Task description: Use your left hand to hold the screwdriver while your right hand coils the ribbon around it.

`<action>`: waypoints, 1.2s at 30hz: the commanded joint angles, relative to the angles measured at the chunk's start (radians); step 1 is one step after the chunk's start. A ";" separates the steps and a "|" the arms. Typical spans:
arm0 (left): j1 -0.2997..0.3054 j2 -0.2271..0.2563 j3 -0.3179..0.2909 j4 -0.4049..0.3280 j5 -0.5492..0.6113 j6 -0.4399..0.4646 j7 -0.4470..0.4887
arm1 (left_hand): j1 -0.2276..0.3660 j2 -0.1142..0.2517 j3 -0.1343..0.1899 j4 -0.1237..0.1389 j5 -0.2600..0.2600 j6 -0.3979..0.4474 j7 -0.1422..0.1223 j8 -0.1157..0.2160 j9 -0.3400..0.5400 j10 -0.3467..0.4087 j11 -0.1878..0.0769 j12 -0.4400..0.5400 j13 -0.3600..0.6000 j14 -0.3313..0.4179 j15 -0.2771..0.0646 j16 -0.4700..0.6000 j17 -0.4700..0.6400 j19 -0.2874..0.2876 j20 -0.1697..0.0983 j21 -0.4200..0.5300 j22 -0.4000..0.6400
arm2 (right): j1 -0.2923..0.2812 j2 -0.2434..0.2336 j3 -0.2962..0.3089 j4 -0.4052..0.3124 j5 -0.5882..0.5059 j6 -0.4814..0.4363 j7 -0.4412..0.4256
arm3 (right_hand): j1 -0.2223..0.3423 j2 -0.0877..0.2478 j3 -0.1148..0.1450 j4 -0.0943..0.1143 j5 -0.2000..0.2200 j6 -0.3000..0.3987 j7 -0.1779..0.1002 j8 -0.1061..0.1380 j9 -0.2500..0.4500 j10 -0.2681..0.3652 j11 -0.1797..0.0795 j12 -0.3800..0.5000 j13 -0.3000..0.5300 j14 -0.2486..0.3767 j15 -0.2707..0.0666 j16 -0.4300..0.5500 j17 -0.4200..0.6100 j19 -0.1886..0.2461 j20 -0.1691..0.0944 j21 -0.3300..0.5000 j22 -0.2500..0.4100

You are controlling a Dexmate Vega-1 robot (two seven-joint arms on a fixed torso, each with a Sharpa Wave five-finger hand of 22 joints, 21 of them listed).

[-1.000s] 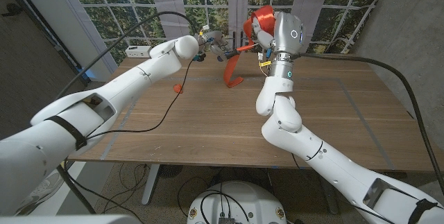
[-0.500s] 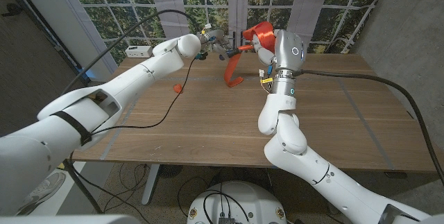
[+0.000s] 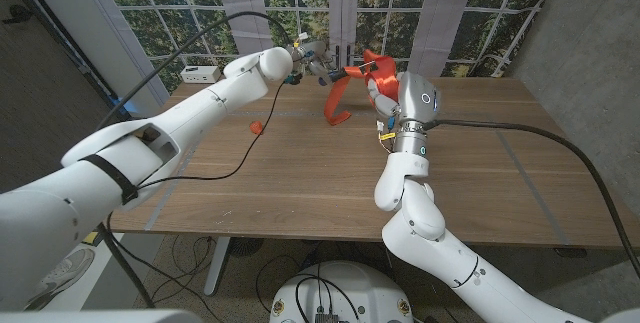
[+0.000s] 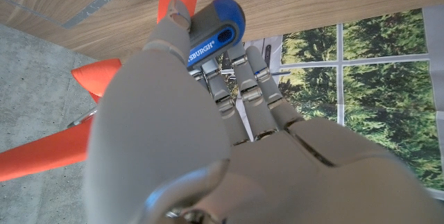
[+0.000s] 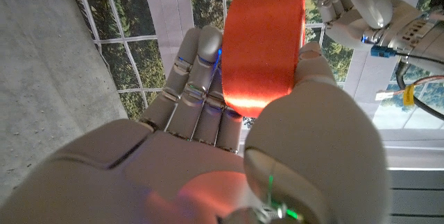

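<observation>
My left hand (image 3: 308,60) is raised over the table's far edge and grips a screwdriver by its blue handle (image 4: 216,32). An orange ribbon (image 3: 338,91) hangs from the screwdriver's shaft down to the table (image 3: 330,178). Its upper part runs as a wide band (image 5: 264,42) to my right hand (image 3: 384,75), which pinches it between thumb and fingers (image 5: 201,71) just right of the left hand. That hand shows beyond the right forearm in the head view. In the right wrist view the left hand (image 5: 359,3) is close behind the band. Stretches of ribbon (image 4: 43,152) also pass the left hand (image 4: 208,134).
A small orange scrap (image 3: 256,127) lies on the table's left part beside a thin black cable (image 3: 235,163). A white power strip (image 3: 200,75) sits at the far left corner. Windows stand behind the table.
My right wrist has sunk and drifted right, bringing the ribbon loop lower. My left hand with the screwdriver has barely moved.
</observation>
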 commanded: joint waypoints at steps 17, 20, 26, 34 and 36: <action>0.034 -0.029 -0.034 0.007 -0.018 -0.019 0.142 | 0.128 0.156 0.019 0.008 0.007 0.038 -0.009 0.010 0.009 0.022 -0.010 0.016 -0.001 0.169 -0.260 0.003 0.292 0.000 -0.001 0.006 0.004 | 0.043 -0.084 -0.143 -0.002 -0.061 -0.187 0.209 | 0.212 0.215 -0.007 -0.003 0.008 0.020 0.001 -0.002 0.007 0.050 -0.038 -0.004 0.294 0.057 -0.087 -0.001 -0.009 -0.003 -0.021 -0.002 0.001; 0.031 -0.026 -0.033 0.006 -0.025 -0.023 0.127 | 0.127 0.156 0.019 0.008 0.007 0.040 -0.006 0.010 0.009 0.023 -0.011 0.016 -0.002 0.170 -0.260 0.002 0.293 0.000 -0.001 0.006 0.004 | 0.070 -0.086 -0.159 0.018 -0.040 -0.208 0.263 | 0.213 0.215 -0.008 -0.004 0.008 0.021 0.003 -0.003 0.007 0.049 -0.037 -0.005 0.294 0.052 -0.087 -0.004 -0.013 -0.005 -0.021 -0.003 0.001; 0.033 -0.005 -0.034 -0.031 -0.027 -0.012 0.100 | 0.126 0.154 0.018 0.008 0.007 0.051 -0.007 0.013 0.009 0.031 -0.011 0.019 -0.003 0.175 -0.260 0.003 0.295 0.002 -0.002 0.007 0.004 | 0.065 -0.051 -0.103 0.100 0.060 -0.180 0.210 | 0.213 0.218 -0.009 -0.004 0.007 0.015 0.006 -0.007 0.009 0.044 -0.037 -0.006 0.298 0.052 -0.085 0.000 -0.012 -0.009 -0.022 -0.004 0.001; 0.050 0.021 -0.044 -0.093 -0.035 -0.002 0.077 | 0.120 0.152 0.016 0.010 0.007 0.062 -0.012 0.015 0.008 0.040 -0.013 0.020 -0.007 0.179 -0.260 0.001 0.293 0.003 -0.005 0.008 0.004 | 0.101 -0.027 -0.086 0.205 0.130 -0.165 0.120 | 0.215 0.219 -0.011 -0.005 0.006 0.016 0.008 -0.011 0.009 0.046 -0.033 -0.009 0.294 0.050 -0.086 0.003 -0.013 -0.010 -0.020 -0.003 0.002; 0.050 0.027 -0.047 -0.107 -0.044 -0.004 0.057 | 0.118 0.152 0.015 0.011 0.007 0.064 -0.016 0.015 0.007 0.041 -0.016 0.019 -0.010 0.182 -0.260 0.001 0.293 0.004 -0.005 0.008 0.004 | 0.110 -0.027 -0.080 0.217 0.153 -0.157 0.110 | 0.215 0.219 -0.012 -0.005 0.006 0.016 0.009 -0.010 0.011 0.044 -0.033 -0.009 0.296 0.049 -0.087 0.003 -0.015 -0.010 -0.020 -0.003 0.001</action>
